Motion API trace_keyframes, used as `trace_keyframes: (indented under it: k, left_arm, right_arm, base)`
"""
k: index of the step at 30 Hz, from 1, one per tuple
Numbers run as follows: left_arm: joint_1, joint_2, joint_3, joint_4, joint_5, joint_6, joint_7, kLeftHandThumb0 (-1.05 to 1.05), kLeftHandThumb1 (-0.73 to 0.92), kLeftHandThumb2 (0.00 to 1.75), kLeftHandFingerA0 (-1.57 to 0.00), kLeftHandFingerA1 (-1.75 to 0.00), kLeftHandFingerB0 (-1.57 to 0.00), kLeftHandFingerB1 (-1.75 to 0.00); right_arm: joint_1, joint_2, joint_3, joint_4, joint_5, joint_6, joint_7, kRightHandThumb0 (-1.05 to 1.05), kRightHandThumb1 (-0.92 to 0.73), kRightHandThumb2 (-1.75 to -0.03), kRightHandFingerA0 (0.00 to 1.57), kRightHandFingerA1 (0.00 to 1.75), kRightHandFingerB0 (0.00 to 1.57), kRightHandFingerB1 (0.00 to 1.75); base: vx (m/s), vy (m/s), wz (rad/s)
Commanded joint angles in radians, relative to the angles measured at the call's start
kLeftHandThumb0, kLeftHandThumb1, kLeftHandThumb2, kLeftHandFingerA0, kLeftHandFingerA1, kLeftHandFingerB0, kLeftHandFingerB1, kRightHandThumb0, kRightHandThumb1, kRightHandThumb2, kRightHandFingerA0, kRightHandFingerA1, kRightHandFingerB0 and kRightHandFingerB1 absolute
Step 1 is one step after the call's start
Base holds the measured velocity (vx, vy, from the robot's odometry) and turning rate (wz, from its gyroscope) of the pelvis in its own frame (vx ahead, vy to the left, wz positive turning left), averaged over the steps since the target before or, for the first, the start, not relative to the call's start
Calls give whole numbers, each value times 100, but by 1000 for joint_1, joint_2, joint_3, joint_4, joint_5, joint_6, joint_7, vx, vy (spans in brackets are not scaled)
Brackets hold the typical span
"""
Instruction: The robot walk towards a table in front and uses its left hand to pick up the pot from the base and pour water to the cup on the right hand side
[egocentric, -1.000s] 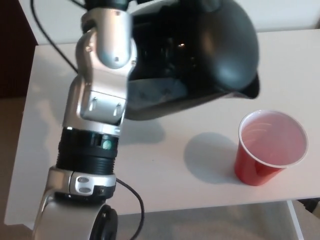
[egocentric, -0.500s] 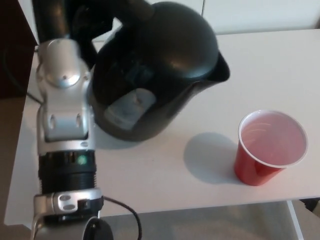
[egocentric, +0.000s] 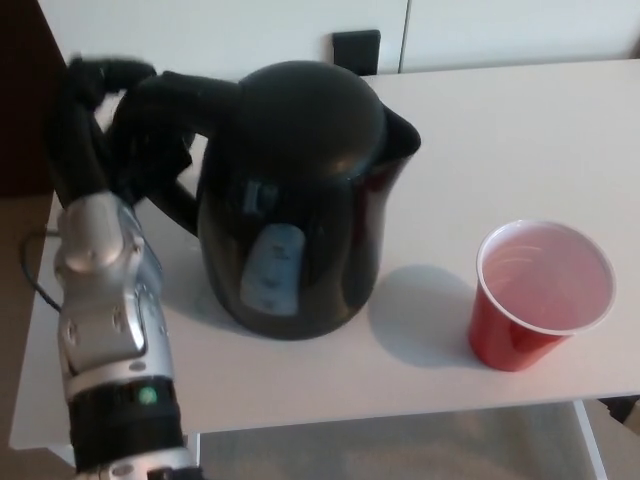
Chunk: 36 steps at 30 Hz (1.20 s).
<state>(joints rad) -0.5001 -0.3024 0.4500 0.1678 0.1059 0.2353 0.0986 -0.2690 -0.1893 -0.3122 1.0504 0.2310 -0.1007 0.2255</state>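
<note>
A black electric kettle (egocentric: 300, 200) stands nearly upright on the white table (egocentric: 520, 130), its spout (egocentric: 402, 135) pointing right. My left hand (egocentric: 130, 130) is shut on the kettle's handle at the upper left, with the silver forearm (egocentric: 105, 330) running down to the bottom edge. A red plastic cup (egocentric: 540, 295) with a white rim stands upright to the right of the kettle, a small gap between them, with pale liquid inside. The kettle's base is in view. My right hand does not show.
The table's front edge (egocentric: 400, 415) runs close below the kettle and cup. A black wall socket (egocentric: 356, 50) sits behind the table. A thin cable (egocentric: 35, 290) hangs at the left beside my arm. Floor shows below the table.
The kettle has swung back from tilted over the cup to nearly upright and come down to the left. My left arm has dropped and moved left with it. The cup has not moved.
</note>
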Motion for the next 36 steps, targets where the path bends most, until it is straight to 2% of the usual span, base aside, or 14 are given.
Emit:
trace_keyframes:
  k: [1, 2, 3, 4, 5, 7, 8, 15, 18, 21, 23, 29, 30, 36]
  left_arm:
    - [73, -86, 7, 31, -259, 62, -95, -18, 61, 51, -67, -173, -53, -149]
    - [77, -64, -24, 29, -226, 69, -104, -30, 53, 56, -74, -107, -71, -77]
    - [80, -25, -61, 28, -206, 92, -144, -45, 53, 56, -47, -39, -49, -37]
    - [80, -4, -79, 28, -202, 107, -171, -45, 53, 56, -47, -39, -49, -37]
    - [61, 77, -134, 27, -177, 170, -239, -55, 39, 72, -4, -22, -6, -23]
    - [57, 109, -162, 25, -182, 193, -252, -55, 39, 72, -4, -22, -6, -23]
    - [37, 168, -193, 45, -157, 185, -284, -63, 41, 72, 0, -2, 0, -3]
    - [-35, 342, -249, 94, -217, 271, -418, -68, 43, 74, 0, 0, 0, 0]
    - [-110, 565, -340, 184, -193, 263, -670, -69, 41, 74, 0, 0, 0, 0]
    - [-119, 588, -355, 197, -205, 260, -682, -69, 41, 74, 0, 0, 0, 0]
    - [-166, 709, -373, 252, -201, 227, -807, -66, 44, 54, 0, 0, 0, 0]
    - [-182, 832, -392, 299, -207, 176, -914, -69, 44, 55, 0, 0, 0, 0]
    - [-172, 859, -386, 301, -214, 165, -937, -72, 36, 70, 0, 0, 0, 0]
    - [-114, 934, -368, 295, -243, 137, -995, -78, 48, 55, 0, 0, 0, 0]
  right_arm:
    - [11, -1, -22, -24, 22, -11, 1, -24, -59, -57, 44, 57, 39, 55]
    - [8, -4, -21, -22, 19, -15, 4, -23, -60, -57, 44, 56, 39, 55]
    - [4, -5, -22, -20, 19, -17, 6, -21, -61, -57, 43, 56, 39, 55]
    - [2, -6, -23, -19, 21, -17, 7, -21, -61, -57, 43, 56, 39, 55]
    - [-2, -7, -22, -20, 17, -15, 4, -21, -61, -57, 44, 58, 39, 55]
    - [-2, -10, -22, -22, 15, -14, 3, -21, -61, -57, 44, 58, 39, 55]
    - [-5, -8, -25, -25, 19, -10, 3, -21, -60, -57, 44, 59, 40, 56]
    - [-12, -5, -21, -19, 13, -12, -1, -23, -59, -57, 43, 57, 40, 56]
    - [-14, -16, -26, -19, 16, -13, 3, -23, -60, -57, 45, 57, 39, 55]
    - [-17, -17, -26, -18, 16, -13, 2, -23, -60, -57, 45, 57, 39, 55]
    - [-24, -19, -25, -23, 13, -6, -8, -18, -62, -58, 44, 58, 40, 55]
    - [-19, -21, -20, -27, 10, -1, -2, -15, -65, -58, 44, 57, 39, 53]
    - [-17, -22, -19, -24, 10, -4, 3, -20, -61, -66, 41, 58, 36, 55]
    - [-9, -20, -23, -15, 12, -2, -7, -21, -57, -66, 47, 63, 42, 59]
  base:
    - [0, 0, 0]
    - [0, 0, 0]
    - [0, 0, 0]
    - [0, 0, 0]
    - [0, 0, 0]
    - [0, 0, 0]
    - [0, 0, 0]
    - [0, 0, 0]
    - [0, 0, 0]
    - [0, 0, 0]
    - [0, 0, 0]
    - [0, 0, 0]
    - [0, 0, 0]
    - [0, 0, 0]
